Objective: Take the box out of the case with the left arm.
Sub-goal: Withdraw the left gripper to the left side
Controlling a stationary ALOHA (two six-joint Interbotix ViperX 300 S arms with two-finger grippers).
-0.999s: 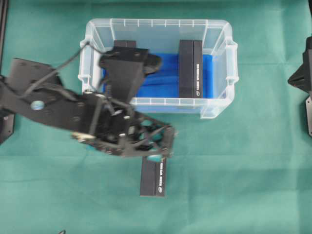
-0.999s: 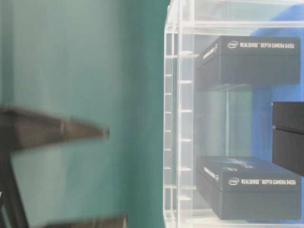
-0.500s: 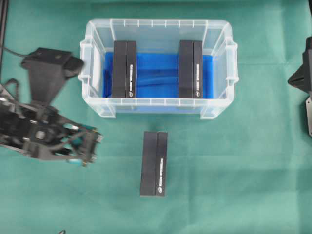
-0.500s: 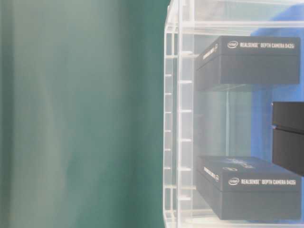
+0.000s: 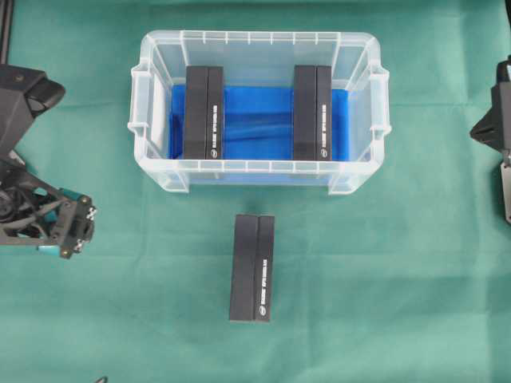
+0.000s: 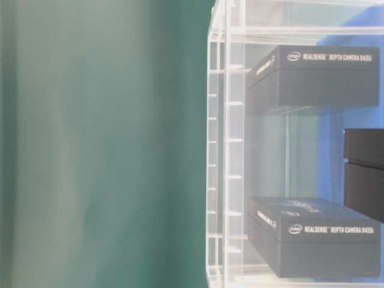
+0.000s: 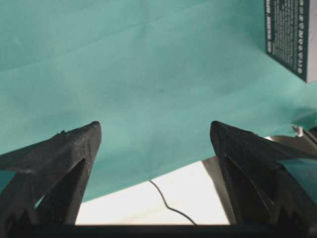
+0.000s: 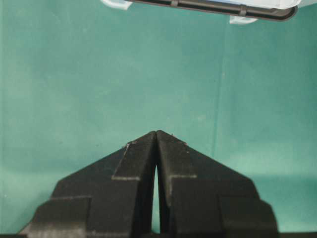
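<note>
I read the removal step as done: one box (image 5: 252,267) lies flat on the green counter (image 5: 383,303) just in front of the case (image 5: 259,166), outside it, clear of the front wall. My left end effector (image 5: 73,231) sits well off to the left of the case, fingers spread wide with nothing between them; the left wrist view shows green cloth and, past its edge, a white surface with a dark cable between the two fingers (image 7: 59,148), and a corner of the box off to the upper right. Right end effector (image 8: 156,136) is closed, tips together, empty, parked well right of the case.

Inside the case, two more black boxes stand on the blue lining (image 5: 255,120): the left-hand box (image 5: 204,112) and the right-hand box (image 5: 312,112), well apart from each other.

Judgement: if only one box counts, nothing is left but parking the left arm. If another is wanted, the next move calls for reaching over the case's rim and coming straight down on the left-hand box, the nearer one. The case's left wall and handle are close to that box, so finger clearance there is the risk. Nothing else blocks the path.
</note>
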